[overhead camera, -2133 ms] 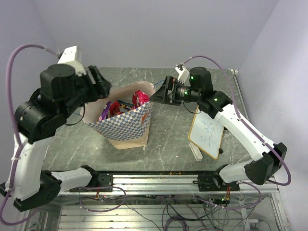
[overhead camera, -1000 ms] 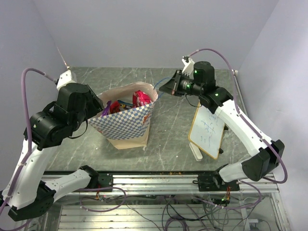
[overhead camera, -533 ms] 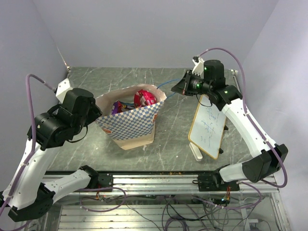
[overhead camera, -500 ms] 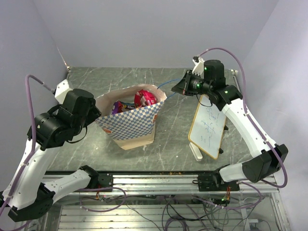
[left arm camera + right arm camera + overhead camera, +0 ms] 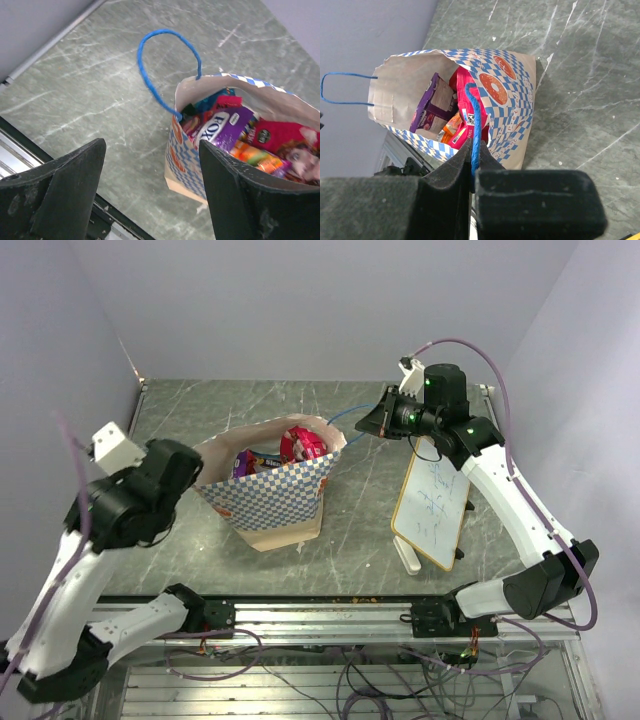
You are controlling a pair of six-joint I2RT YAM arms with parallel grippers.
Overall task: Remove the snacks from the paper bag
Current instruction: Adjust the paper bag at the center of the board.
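Pinched flat at the right gripper (image 5: 471, 167), with one thin blue string handle (image 5: 474, 120) of the paper bag (image 5: 512, 95) caught between the dark pads and drawn taut from the rim. Spread wide at the left gripper (image 5: 151, 150), with nothing between the fingers (image 5: 65, 185). Hangs above the table just left of the bag, clear of the second handle (image 5: 150, 65) standing up in a free loop.

Inside the open mouth, packed against the cream lining: the snacks, among them a purple packet (image 5: 225, 125), a red bag (image 5: 282, 137) and orange ones (image 5: 255, 155).

Stands upright on the table (image 5: 200, 405), left of the middle, between the two arms, checkered side towards the near edge.

Underneath, a grey-green marbled top with pale veins. Off to the right, near the right forearm, a wood-framed whiteboard (image 5: 432, 510) with blue scribbles, set at a slant; cannot tell whether flat or propped. Along the near edge, a metal rail (image 5: 330, 612) carrying both bases, with loose cables (image 5: 350, 680) below. Around the far and side edges, plain lilac walls (image 5: 300, 300), with a metal strip (image 5: 45, 47) at the foot of the left one.
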